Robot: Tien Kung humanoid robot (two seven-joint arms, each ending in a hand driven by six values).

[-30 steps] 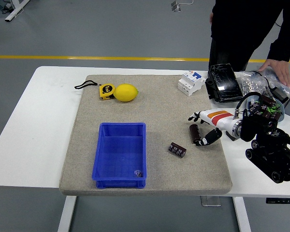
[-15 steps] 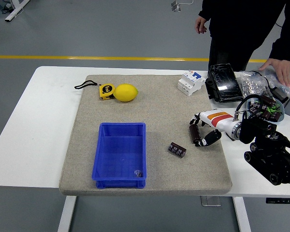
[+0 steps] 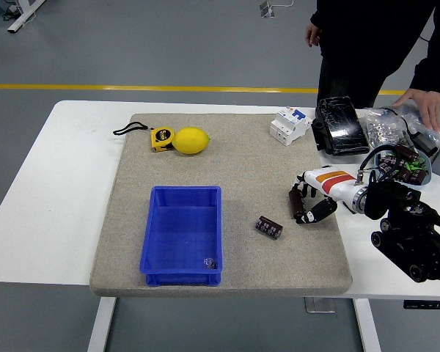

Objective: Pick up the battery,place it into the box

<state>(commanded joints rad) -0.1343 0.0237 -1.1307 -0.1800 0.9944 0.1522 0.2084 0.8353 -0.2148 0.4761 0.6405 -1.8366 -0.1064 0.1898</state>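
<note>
Right hand curls around 1 dark battery lying on the grey mat, right of the blue box. Another battery lies between them. At the desk's far side a person's hand rests on a bag.

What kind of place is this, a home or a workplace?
Probably a workshop or robot lab: a grey floor with a yellow line, a white table carrying a breaker, a tape measure and bagged parts, with a person standing by.
</note>
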